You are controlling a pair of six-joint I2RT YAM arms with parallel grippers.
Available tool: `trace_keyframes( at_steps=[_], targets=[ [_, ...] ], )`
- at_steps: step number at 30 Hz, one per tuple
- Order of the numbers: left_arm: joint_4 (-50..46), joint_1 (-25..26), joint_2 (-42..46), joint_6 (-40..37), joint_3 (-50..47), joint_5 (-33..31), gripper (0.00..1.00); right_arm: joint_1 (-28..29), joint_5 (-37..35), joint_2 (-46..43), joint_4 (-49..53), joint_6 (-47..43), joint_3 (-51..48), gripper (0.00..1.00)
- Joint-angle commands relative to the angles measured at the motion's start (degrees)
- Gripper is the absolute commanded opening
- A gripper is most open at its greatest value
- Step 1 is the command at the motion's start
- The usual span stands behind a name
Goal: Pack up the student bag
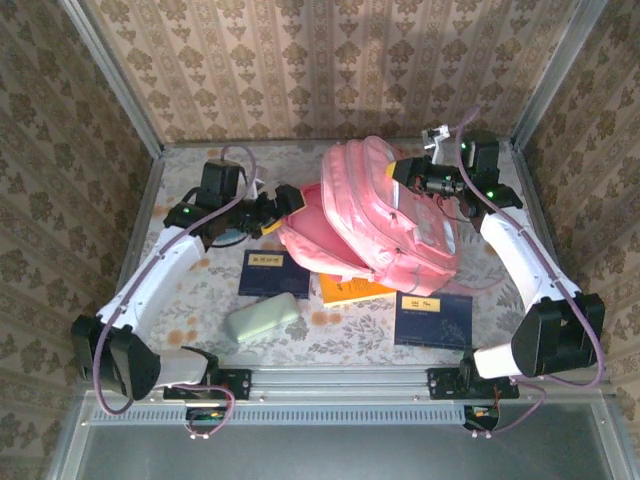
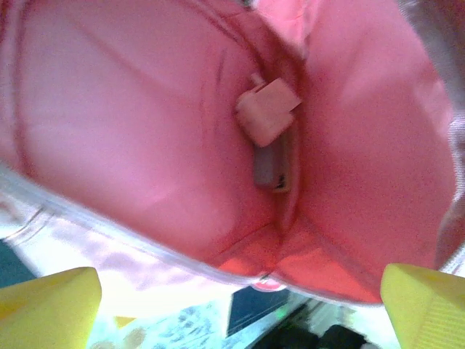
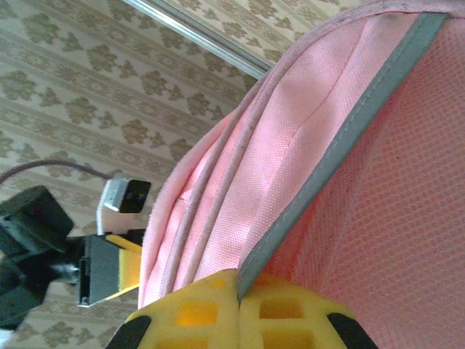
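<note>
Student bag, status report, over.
Left gripper open at student bag mouth. Right gripper shut on its grey-trimmed edge. Orange book, navy books, green case on table, unpacked.

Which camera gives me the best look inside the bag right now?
Left wrist: it looks straight into the open bag, showing pink lining and a pale object deep inside. Top external shows the bag's outside with the mouth facing left. Right wrist shows outer fabric and grey stripe pinched by the right gripper.
</note>
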State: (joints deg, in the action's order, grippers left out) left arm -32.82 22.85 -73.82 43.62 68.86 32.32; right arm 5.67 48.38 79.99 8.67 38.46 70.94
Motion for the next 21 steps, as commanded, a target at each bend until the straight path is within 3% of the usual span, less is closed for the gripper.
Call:
trace_keyframes(
  at_steps=[1, 5, 6, 12, 15, 21],
  targets=[
    [-18.10, -0.12, 4.00, -10.60, 4.86, -8.77, 1.00, 0.12, -7.37, -1.17, 7.30, -8.34, 5.67, 0.00],
    [-24.68, 2.96, 10.39, -14.09, 0.37, -15.05, 1.00, 0.18, -10.60, -1.15, 8.83, -9.06, 5.51, 0.00],
    [-26.58, 5.67, 11.68, -13.86, -0.93, -17.42, 1.00, 0.22, -10.75, -1.23, 8.59, -8.73, 5.13, 0.00],
    [-39.43, 6.06, 14.87, -5.83, -8.31, -29.67, 1.00, 0.79, -11.20, -2.45, 6.85, -7.61, 3.79, 0.00],
    [-39.40, 3.82, 16.19, -2.99, -13.36, -30.01, 1.00, 1.01, -10.78, -2.73, 6.25, -7.37, 3.43, 0.00],
    [-30.41, -3.97, 17.18, -2.70, -22.78, -23.27, 1.00, 1.36, -9.46, -2.44, 5.46, -7.15, 2.55, 0.00]
  ],
)
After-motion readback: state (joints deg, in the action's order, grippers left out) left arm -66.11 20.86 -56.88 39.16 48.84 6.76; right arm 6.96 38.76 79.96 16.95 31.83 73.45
